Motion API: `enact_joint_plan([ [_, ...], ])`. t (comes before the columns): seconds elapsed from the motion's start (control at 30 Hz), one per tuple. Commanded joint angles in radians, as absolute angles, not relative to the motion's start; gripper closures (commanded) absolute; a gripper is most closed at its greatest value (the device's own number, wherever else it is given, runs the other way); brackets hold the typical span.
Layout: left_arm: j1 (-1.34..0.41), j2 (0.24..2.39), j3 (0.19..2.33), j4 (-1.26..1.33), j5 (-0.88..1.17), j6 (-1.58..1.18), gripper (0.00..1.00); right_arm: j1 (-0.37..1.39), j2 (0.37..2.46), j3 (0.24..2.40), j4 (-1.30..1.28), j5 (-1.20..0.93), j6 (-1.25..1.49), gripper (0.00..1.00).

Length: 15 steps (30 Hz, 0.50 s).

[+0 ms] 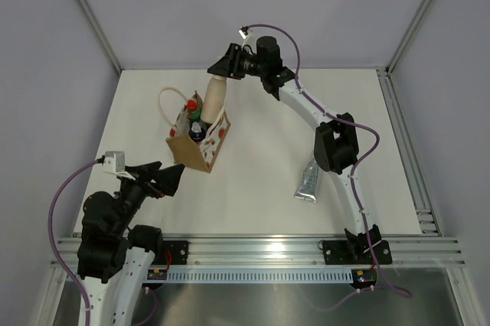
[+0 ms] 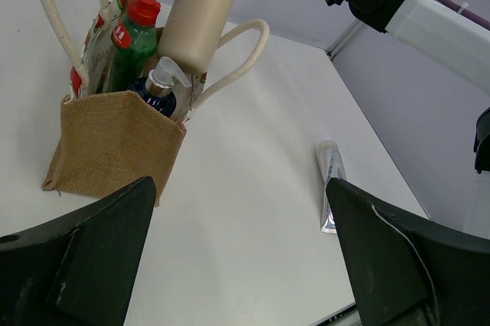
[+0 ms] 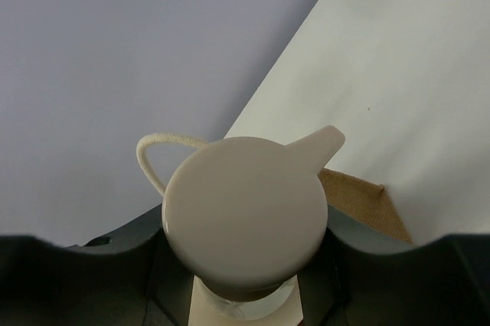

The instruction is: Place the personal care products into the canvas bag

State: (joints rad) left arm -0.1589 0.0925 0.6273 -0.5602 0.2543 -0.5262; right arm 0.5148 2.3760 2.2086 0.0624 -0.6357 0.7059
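1. Plain pale grey walls stand around a white matte surface (image 1: 260,135) with metal rails along its edges.
2. The canvas bag (image 2: 115,142) stands upright on the left-middle part of the surface. Its front is coarse brown woven cloth and its side panels are white with red marks. Thick white rope handles (image 2: 239,54) curve out of it.
3. Inside the bag a green bottle (image 2: 132,47) with a red cap stands beside a dark blue bottle (image 2: 161,92) with a pale spray head.
4. The right end effector (image 1: 223,68) grips the beige bottle (image 1: 215,98) at its cap end. This bottle is smooth and round-shouldered. It is tilted, with its lower end in the mouth of the bag.
5. The silver-grey squeeze tube (image 1: 308,182) lies flat on the surface, well apart from the bag, beside the right arm.
6. The left end effector (image 1: 164,179) is wide open and holds nothing. It is near the brown front of the bag.
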Motion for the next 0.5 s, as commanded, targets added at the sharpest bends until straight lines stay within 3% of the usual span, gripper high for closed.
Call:
enact_joint_plan([
  [0.0,-0.155,0.097,0.62,-0.531,0.273,-0.511,0.01,0.551,2.28,2.295,0.137,-0.588,0.588,1.0],
  [0.47,-0.155,0.069,0.608,-0.555,0.267,-0.505,0.01,0.63,2.231,2.099,0.325,-0.583,0.387,1.0],
])
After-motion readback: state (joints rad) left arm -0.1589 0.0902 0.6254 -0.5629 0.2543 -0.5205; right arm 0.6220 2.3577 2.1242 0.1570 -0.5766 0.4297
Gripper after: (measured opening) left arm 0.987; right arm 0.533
